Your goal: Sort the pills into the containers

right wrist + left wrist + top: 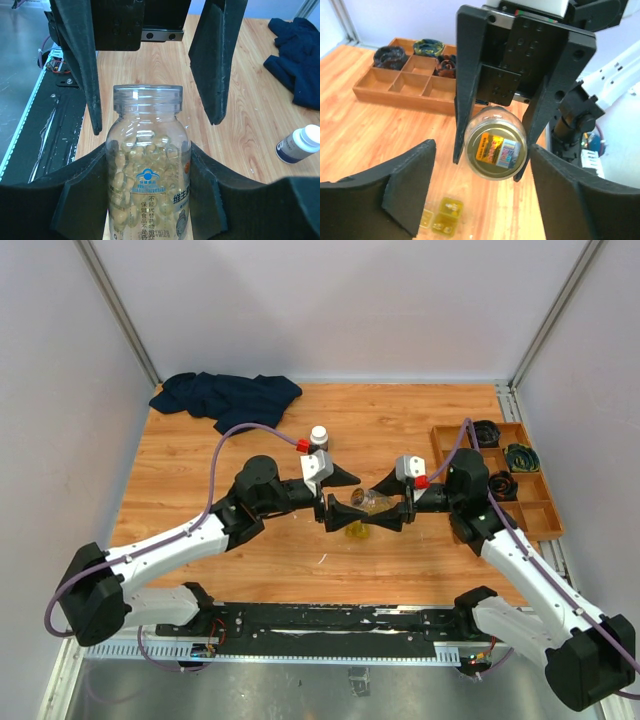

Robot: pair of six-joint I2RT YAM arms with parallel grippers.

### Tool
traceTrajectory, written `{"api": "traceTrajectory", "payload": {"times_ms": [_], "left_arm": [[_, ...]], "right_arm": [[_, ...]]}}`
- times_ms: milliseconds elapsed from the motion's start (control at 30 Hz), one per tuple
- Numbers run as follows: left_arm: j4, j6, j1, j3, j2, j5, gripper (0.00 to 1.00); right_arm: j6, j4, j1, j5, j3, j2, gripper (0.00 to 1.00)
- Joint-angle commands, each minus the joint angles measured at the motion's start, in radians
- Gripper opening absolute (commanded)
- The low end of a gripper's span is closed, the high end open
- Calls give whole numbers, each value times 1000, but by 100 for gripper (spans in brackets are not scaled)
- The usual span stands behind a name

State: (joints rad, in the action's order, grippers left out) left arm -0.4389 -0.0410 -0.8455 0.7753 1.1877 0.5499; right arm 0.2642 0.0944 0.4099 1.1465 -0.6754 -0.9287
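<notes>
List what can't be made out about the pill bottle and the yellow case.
- Pill bottle: right wrist view, base cut off by bottom edge, sides covered by right gripper.
- Yellow case: contents too small in left wrist and top views.
- White-capped bottle: right wrist view, label too small to read.

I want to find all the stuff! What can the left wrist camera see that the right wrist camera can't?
Only the left wrist camera: the wooden tray, the little yellow case on the table, and the sticker on top of the clear pill bottle. Only the right wrist camera: the yellow pills inside it, the blue cloth and the white-capped bottle. Both: that clear bottle and the wooden table.
</notes>
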Motion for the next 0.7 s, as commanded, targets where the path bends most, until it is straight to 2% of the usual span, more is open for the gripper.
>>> {"api": "traceTrajectory", "payload": {"times_ms": [0, 233, 367, 433, 500, 567, 667], "left_arm": [[-33, -83, -4, -22, -60, -92, 86], [-14, -189, -4, -63, -184, -100, 99], [-17, -337, -4, -94, -254, -141, 99], [-98, -440, -2, -130, -272, -152, 99], [-156, -558, -3, -155, -275, -171, 96], [-130, -625, -3, -152, -271, -225, 89], [3, -608, -35, -126, -265, -435, 85]], "right_arm": [[2, 56, 7, 42, -24, 16, 1], [4, 54, 7, 38, -24, 16, 1], [9, 50, 7, 31, -25, 15, 1], [10, 44, 7, 10, -26, 12, 0], [13, 33, 7, -23, -31, 7, 1], [18, 21, 7, -49, -34, 1, 1], [17, 16, 6, -74, -35, -4, 0]]}}
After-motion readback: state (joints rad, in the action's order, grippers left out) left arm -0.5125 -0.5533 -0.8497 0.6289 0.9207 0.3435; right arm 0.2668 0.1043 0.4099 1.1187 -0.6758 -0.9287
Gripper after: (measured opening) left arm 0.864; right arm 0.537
